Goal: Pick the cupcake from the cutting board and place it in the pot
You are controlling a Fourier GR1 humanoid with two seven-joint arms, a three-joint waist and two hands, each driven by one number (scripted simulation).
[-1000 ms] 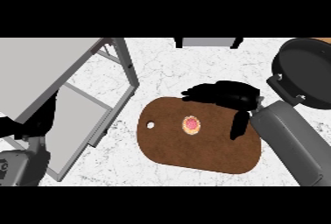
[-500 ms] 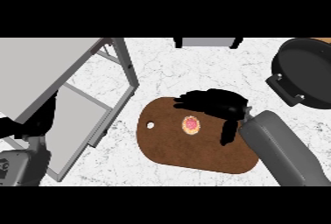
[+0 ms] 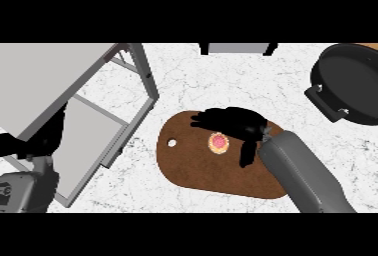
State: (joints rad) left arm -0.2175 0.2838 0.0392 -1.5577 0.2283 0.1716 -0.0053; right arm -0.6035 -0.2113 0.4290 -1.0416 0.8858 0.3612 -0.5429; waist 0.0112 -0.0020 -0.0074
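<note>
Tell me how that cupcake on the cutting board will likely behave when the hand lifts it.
The cupcake looks small beside the right hand over it, so probably light. It looks soft-topped, so curling fingers might squash it. Its round, short shape suggests it could tip or roll on the cutting board if nudged sideways.

Pink-topped cupcake (image 3: 219,142) upright on cutting board (image 3: 199,170)
</note>
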